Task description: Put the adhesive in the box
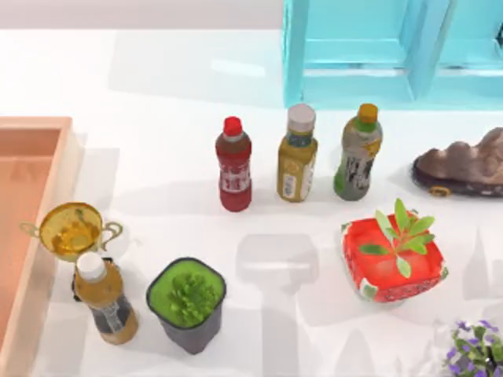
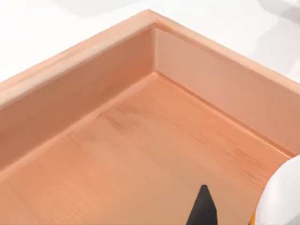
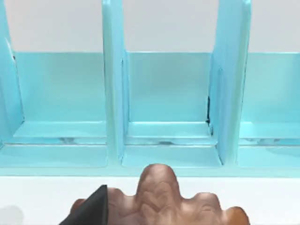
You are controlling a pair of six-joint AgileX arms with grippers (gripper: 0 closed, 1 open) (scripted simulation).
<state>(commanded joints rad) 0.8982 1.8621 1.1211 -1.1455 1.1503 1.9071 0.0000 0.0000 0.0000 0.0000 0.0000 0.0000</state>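
**Left pincer over the box, white bottle beside its fingertip**

The left wrist view looks down into a corner of the box (image 2: 140,140). A dark fingertip (image 2: 203,208) of the left pincer shows above the floor, and a white rounded shape, apparently the adhesive (image 2: 281,197), sits just beside it. Whether the pincer clamps it cannot be told. The box (image 1: 31,228) lies at the desk's (image 1: 157,78) left edge.

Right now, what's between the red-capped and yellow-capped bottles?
Top view: the white-capped yellow bottle stands between the red-capped bottle and the yellow-capped bottle, touching neither.
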